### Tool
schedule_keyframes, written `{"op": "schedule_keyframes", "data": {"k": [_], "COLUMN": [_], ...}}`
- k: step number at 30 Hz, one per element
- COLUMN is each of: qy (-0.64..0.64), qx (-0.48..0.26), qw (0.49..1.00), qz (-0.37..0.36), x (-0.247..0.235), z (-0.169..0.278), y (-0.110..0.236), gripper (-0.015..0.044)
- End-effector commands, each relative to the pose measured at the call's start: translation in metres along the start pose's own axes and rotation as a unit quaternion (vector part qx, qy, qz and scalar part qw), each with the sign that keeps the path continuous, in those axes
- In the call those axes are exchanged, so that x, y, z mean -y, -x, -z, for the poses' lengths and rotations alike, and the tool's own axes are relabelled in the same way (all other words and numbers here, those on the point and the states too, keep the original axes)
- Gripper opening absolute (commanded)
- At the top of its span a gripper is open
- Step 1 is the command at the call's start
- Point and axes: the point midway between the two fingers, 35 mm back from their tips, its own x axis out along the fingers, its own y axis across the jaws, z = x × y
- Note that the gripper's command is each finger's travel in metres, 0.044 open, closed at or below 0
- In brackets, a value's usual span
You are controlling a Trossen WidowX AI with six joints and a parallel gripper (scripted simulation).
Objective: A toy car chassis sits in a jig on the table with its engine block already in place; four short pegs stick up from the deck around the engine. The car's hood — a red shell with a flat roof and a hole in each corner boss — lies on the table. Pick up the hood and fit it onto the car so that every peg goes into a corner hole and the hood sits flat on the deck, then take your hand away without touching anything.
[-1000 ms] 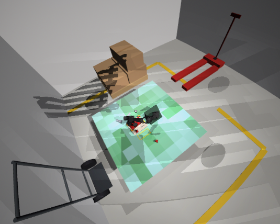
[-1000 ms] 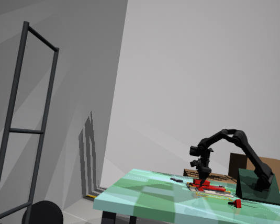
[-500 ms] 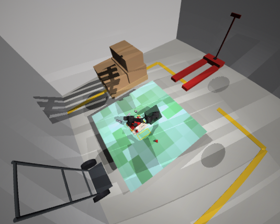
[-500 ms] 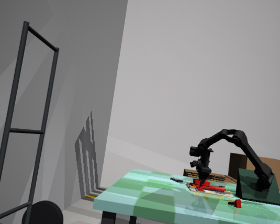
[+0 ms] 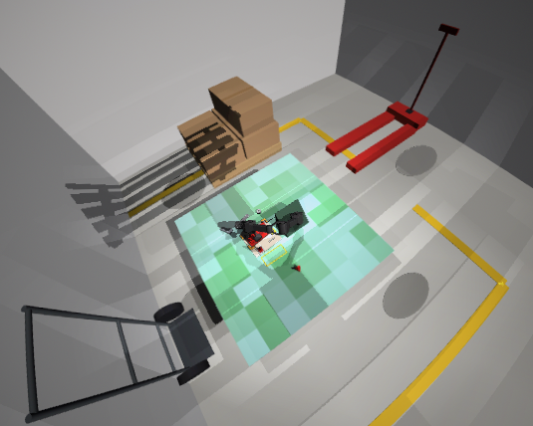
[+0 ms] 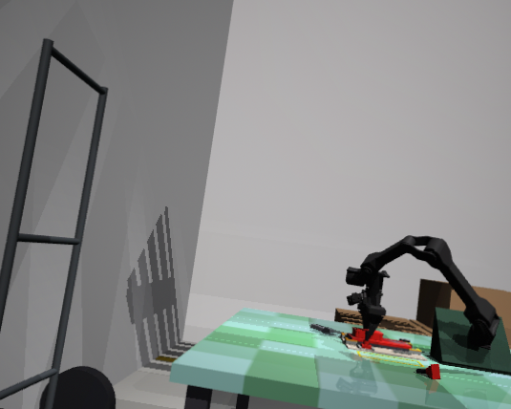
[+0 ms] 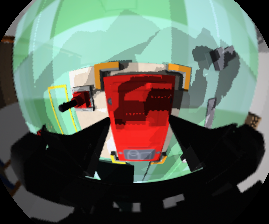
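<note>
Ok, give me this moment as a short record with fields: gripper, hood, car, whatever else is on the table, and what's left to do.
gripper: gripper closed on the hood's two sides, holding it low over the car
hood: red hood low over the car, in the gripper; whether every peg is seated cannot be told
car: chassis in its jig on the green table
other items: small red piece near the arm's base; dark tool lying apart on the far side
left to do: make sure the hood is seated on every peg, let go, then lift the gripper away without touching anything
</note>
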Motion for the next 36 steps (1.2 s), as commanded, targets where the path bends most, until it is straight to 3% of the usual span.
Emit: {"op": "schedule_keyframes", "data": {"k": [1, 8, 36], "qy": [0.001, 0.001, 0.001], "qx": [-0.001, -0.013, -0.014], "qw": [1.000, 1.000, 1.000], "qz": [0.005, 0.018, 0.018], "x": [0.001, -0.002, -0.003], "z": [-0.002, -0.003, -0.003], "y": [0.010, 0.069, 0.071], "gripper": [0.0440, 0.0440, 0.0440]}}
